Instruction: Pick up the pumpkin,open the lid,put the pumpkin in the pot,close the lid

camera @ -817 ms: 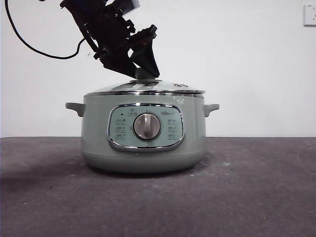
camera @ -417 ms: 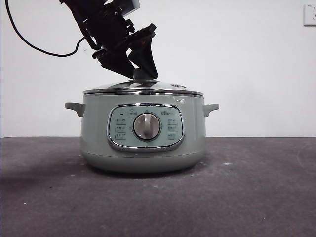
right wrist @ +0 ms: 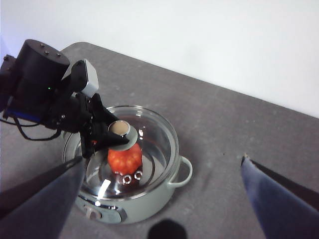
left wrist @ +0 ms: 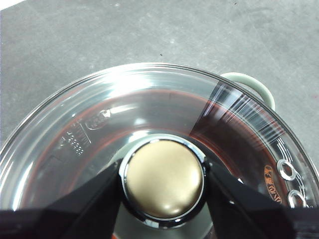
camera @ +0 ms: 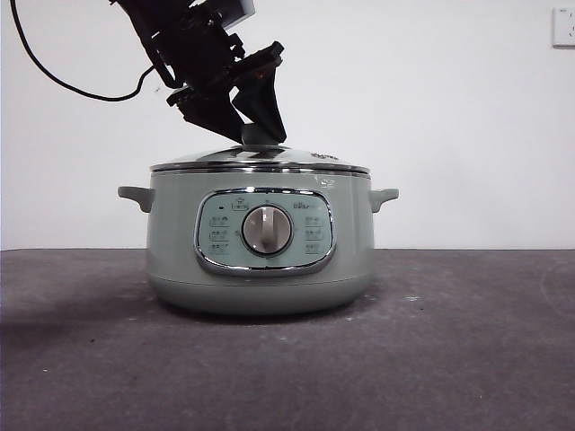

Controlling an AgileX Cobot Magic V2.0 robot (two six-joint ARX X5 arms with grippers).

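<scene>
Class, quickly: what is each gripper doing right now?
Left gripper: shut on the lid knob.
Right gripper: open, holding nothing.

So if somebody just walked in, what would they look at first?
Probably the big green pot in the middle of the grey table, with its glass lid on top. Next, the black left gripper coming down from above, its jaws shut on the lid's knob. Looking down through the glass, you can spot the orange pumpkin sitting inside the pot, while the right gripper waits high above, open.
</scene>
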